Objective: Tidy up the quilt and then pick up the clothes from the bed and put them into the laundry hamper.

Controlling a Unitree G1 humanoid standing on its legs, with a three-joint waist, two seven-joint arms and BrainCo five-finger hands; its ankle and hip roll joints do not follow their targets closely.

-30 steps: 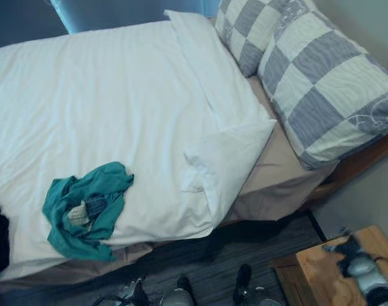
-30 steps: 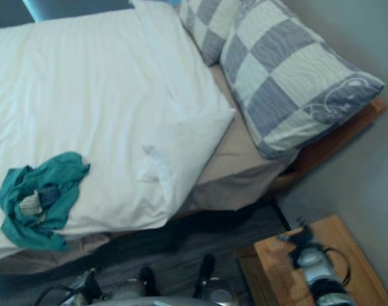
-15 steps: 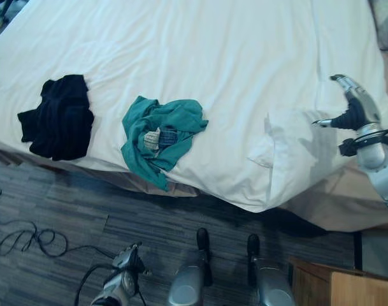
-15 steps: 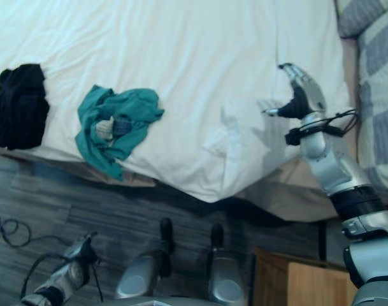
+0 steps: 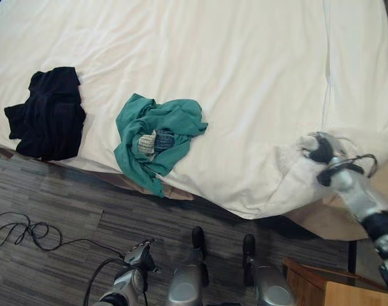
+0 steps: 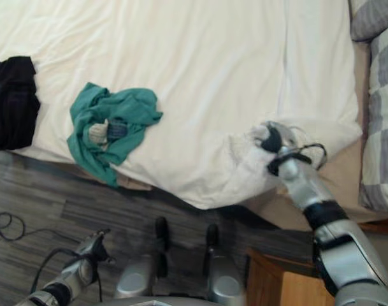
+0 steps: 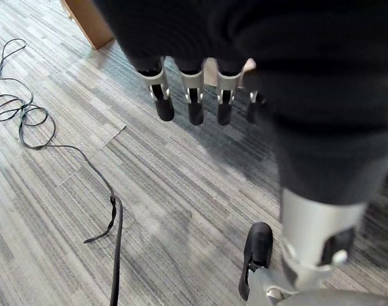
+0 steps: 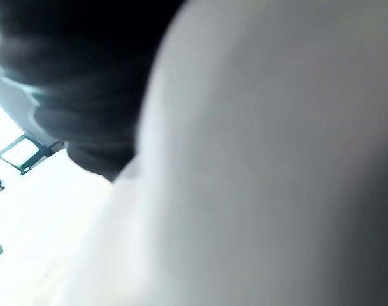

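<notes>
Right hand (image 6: 270, 141) is at the folded corner of the quilt (image 5: 244, 76), fingers visible, but I cannot tell its grip. Loose cloth may slip. Teal clothes (image 5: 157, 137) and black clothes (image 5: 47, 115) lie near the bed's edge and could drag off.

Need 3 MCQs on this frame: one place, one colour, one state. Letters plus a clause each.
1. Where is the right hand?
A. on the pillow
B. at the quilt's folded corner
C. on the floor

2. What colour is the garment nearer that corner?
A. teal
B. red
C. yellow

3. What state is the left hand in?
A. clutching the black clothes
B. open over the floor
C. pinching the quilt

B: it sits in the bunched corner at the bed's edge.
A: the teal heap lies between the black clothes and the corner.
B: its fingers hang straight, holding nothing.
</notes>
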